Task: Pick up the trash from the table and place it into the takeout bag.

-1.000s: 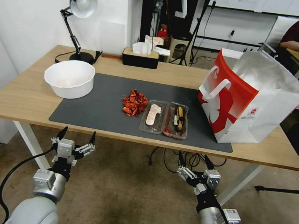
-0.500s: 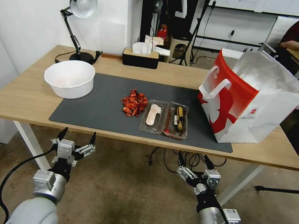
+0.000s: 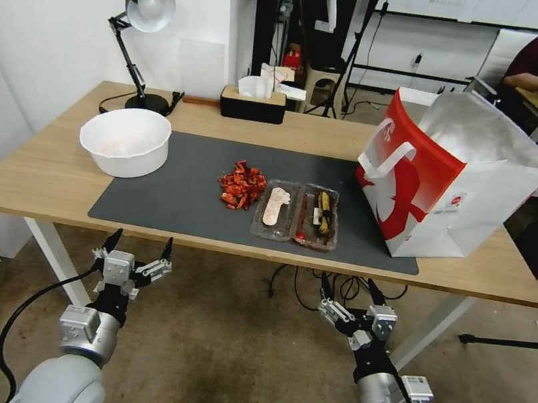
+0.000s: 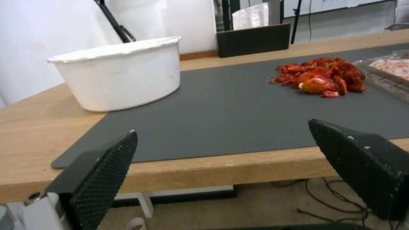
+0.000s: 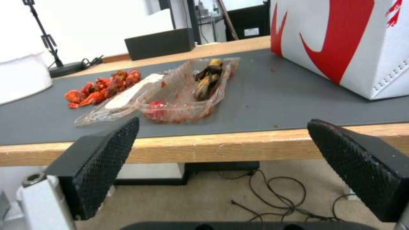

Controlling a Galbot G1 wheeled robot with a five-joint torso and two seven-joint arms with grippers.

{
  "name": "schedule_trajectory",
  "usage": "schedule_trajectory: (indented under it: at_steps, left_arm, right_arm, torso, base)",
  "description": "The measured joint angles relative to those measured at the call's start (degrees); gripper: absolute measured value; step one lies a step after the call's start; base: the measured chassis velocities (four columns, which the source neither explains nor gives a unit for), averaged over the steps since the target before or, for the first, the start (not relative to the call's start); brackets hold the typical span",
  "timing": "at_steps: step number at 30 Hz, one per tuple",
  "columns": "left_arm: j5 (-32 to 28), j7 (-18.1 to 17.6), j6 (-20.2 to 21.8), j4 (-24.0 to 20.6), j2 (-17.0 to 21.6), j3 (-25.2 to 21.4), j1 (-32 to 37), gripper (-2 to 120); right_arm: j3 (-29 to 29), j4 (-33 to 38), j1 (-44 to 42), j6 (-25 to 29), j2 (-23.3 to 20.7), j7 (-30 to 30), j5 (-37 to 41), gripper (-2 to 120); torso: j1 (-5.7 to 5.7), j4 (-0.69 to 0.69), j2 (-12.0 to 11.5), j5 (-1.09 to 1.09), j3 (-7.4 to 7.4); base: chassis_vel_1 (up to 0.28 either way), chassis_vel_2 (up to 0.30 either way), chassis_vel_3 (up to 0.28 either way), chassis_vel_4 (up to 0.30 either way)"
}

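On the dark grey mat [image 3: 175, 201] of the table [image 3: 43, 178] lies the trash: a pile of red food scraps [image 3: 241, 186] [image 4: 324, 75] and an opened clear plastic tray [image 3: 296, 212] [image 5: 187, 92] with leftovers in both halves. A white bowl [image 3: 125, 140] [image 4: 119, 80] stands at the mat's left end. The red-and-white takeout bag [image 3: 447, 181] [image 5: 341, 41] stands open at the right end. Both grippers are held in front of the table's front edge, open and holding nothing: the left gripper [image 3: 142, 240] [image 4: 221, 127] before the mat's left corner, the right gripper [image 3: 347, 284] [image 5: 223, 121] before the tray.
A desk lamp [image 3: 143, 14] and a black tissue box [image 3: 252, 103] stand along the table's far edge. White table legs [image 3: 55, 257] and loose cables [image 3: 298, 280] lie under the table. Bare floor surrounds both arms.
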Motion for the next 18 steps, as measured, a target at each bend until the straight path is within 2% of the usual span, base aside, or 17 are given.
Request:
schedule_trajectory:
  at_steps: [18]
  left_arm:
    - [0.0,0.0,0.0,0.0,0.0,0.0,0.0,100]
  right_arm:
    - [0.0,0.0,0.0,0.0,0.0,0.0,0.0,100]
  torso:
    - [0.0,0.0,0.0,0.0,0.0]
  base:
    - [0.0,0.0,0.0,0.0]
